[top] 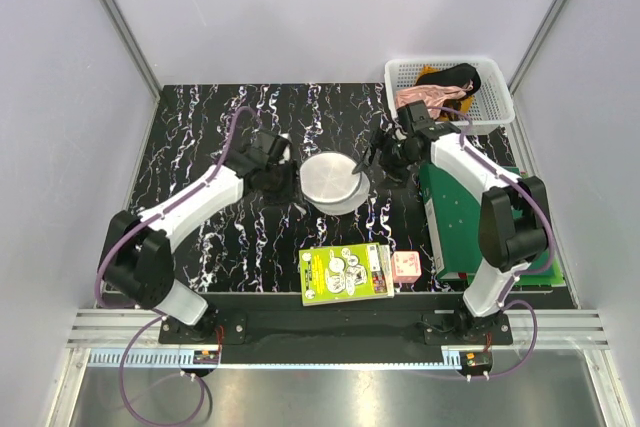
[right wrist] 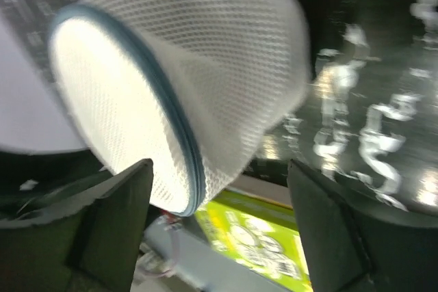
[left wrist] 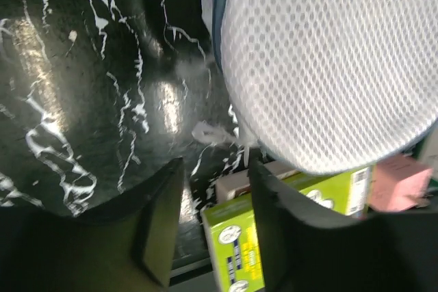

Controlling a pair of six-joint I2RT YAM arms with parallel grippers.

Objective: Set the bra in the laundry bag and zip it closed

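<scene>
Starting at the near edge of the black, white-veined counter (top: 200, 137), a lime-green printed booklet (top: 347, 273) lies flat with a small pink box (top: 405, 265) just beside its right side, and a dark green board (top: 462, 222) sits further right, under the right arm. Past the booklet, near the middle of the counter, rests the laundry bag (top: 333, 183), a round white mesh dome with a blue-grey zip band running around its rim. The two arms reach in toward it from either side. The left claw (left wrist: 215, 169) is released: its dark fingers (left wrist: 161, 227) stand apart with only counter and booklet showing between them, and the bag's mesh bulges just to one side in the left wrist view. The right claw (right wrist: 220, 169) is also released, its fingers (right wrist: 116, 227) spread wide, and the bag's zip edge dips into the gap between them without being pinched. The bra does not show in any view. Farthest back, at the right rear corner, a white lattice basket (top: 400, 72) holds a pink garment (top: 425, 97) and a black garment (top: 462, 77) with yellow trim.
</scene>
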